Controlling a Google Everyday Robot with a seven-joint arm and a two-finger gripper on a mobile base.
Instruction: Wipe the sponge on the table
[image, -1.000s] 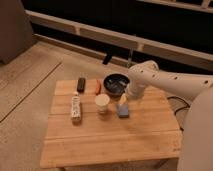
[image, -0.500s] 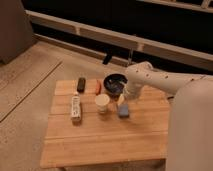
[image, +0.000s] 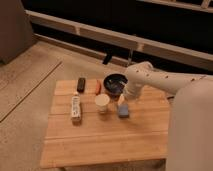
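Wooden planks run side to side across the worktop, a low square piece standing on a pale floor. Blue and flat, the sponge lies on the planks a little right of the middle, nearer the far edge than the near one. The hand is directly over the sponge's far side, well clear of its top. Whether the hand is spread or pressed together cannot be told.

The white arm reaches in over the right edge of the worktop, bends down at a thick wrist and ends at the hand. Its bulky upper part fills the right of the view and hides the near right corner of the worktop.

Just left of the sponge a paper cup stands upright, with a small gap between the two. Behind both, close to the far edge, sits a dark bowl, and the arm's wrist crosses its right rim. Left of the bowl lies a small orange-red object that I cannot name. Further left, toward the far left corner, is a black rectangular block. A white remote-like bar lies lengthwise from far to near, close to the left edge and just in front of the block.
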